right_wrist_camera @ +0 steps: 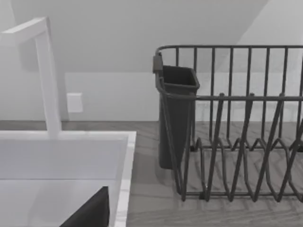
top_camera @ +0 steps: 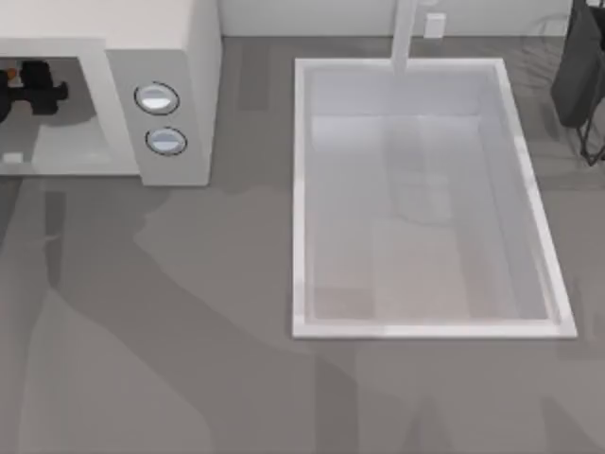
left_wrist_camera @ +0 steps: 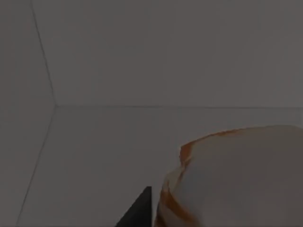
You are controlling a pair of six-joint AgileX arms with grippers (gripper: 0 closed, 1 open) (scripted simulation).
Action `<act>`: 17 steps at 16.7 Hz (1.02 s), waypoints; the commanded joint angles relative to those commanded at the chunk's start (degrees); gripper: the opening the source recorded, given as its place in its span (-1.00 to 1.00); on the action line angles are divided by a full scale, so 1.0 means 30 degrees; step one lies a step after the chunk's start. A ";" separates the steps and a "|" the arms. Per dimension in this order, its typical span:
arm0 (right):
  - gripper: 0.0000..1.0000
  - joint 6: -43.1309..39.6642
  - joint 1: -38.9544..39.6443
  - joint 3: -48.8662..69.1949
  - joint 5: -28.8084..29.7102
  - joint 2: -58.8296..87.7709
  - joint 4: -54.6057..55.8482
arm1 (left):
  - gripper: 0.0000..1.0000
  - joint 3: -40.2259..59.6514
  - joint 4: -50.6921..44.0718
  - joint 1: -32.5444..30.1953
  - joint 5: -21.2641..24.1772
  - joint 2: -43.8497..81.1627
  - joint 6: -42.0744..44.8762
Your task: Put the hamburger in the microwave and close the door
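Far upper left of the top view: large white boxy microwave (top_camera: 184, 57) with grey cavity, black left gripper (top_camera: 33, 90) reaching inside the cavity near the frame's left edge, a sliver of orange from the small round tan-and-orange hamburger (top_camera: 9, 73) just beside it. Whether those fingers are apart or pressed together, and whether the bun is clamped or merely touching: cannot tell. Low in the cavity front, a faint glassy sheen, perhaps the door, too vague to place. Right of the cavity, grey panel with two round silver-blue knobs (top_camera: 157, 97), one above the other. Centre to right of the frame: white rectangular sink basin (top_camera: 301, 189) sunk in the grey tabletop (top_camera: 189, 359), with a white faucet (top_camera: 405, 38) at its upper rim. Far upper right corner: dark wire dish rack (top_camera: 579, 76). Left wrist view: hamburger (left_wrist_camera: 236, 179) large at lower right against pale grey cavity walls, a dark finger tip (left_wrist_camera: 137, 210) at the bottom edge beside it. Right wrist view: faucet (right_wrist_camera: 45, 75), basin rim (right_wrist_camera: 125, 179), rack (right_wrist_camera: 236, 142) with dark cup holder (right_wrist_camera: 176, 118), and a dark finger corner (right_wrist_camera: 90, 213) of the right gripper over the basin; spread of that gripper likewise cannot be told.
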 joint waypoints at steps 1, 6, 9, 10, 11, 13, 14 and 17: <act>1.00 0.0000 0.0000 0.0000 0.0000 0.0000 0.0000 | -1.00 0.0102 -0.0044 -0.0049 -0.0033 0.0290 0.0005; 1.00 0.0000 0.0000 0.0000 0.0000 0.0000 0.0000 | -1.00 0.0031 -0.0134 -0.0075 -0.0055 0.0488 0.0011; 1.00 0.0000 0.0000 0.0000 0.0000 0.0000 0.0000 | -0.55 0.0031 -0.0134 -0.0075 -0.0055 0.0488 0.0011; 1.00 0.0000 0.0000 0.0000 0.0000 0.0000 0.0000 | -0.40 0.0031 -0.0134 -0.0075 -0.0055 0.0488 0.0011; 1.00 0.0000 0.0000 0.0000 0.0000 0.0000 0.0000 | -0.25 0.0031 -0.0134 -0.0075 -0.0055 0.0488 0.0011; 1.00 0.0000 0.0000 0.0000 0.0000 0.0000 0.0000 | 0.06 0.0031 -0.0134 -0.0075 -0.0055 0.0488 0.0011; 1.00 0.0000 0.0000 0.0000 0.0000 0.0000 0.0000 | 0.21 0.0031 -0.0134 -0.0075 -0.0055 0.0488 0.0011; 1.00 0.0000 0.0000 0.0000 0.0000 0.0000 0.0000 | 0.66 0.0031 -0.0134 -0.0075 -0.0055 0.0488 0.0011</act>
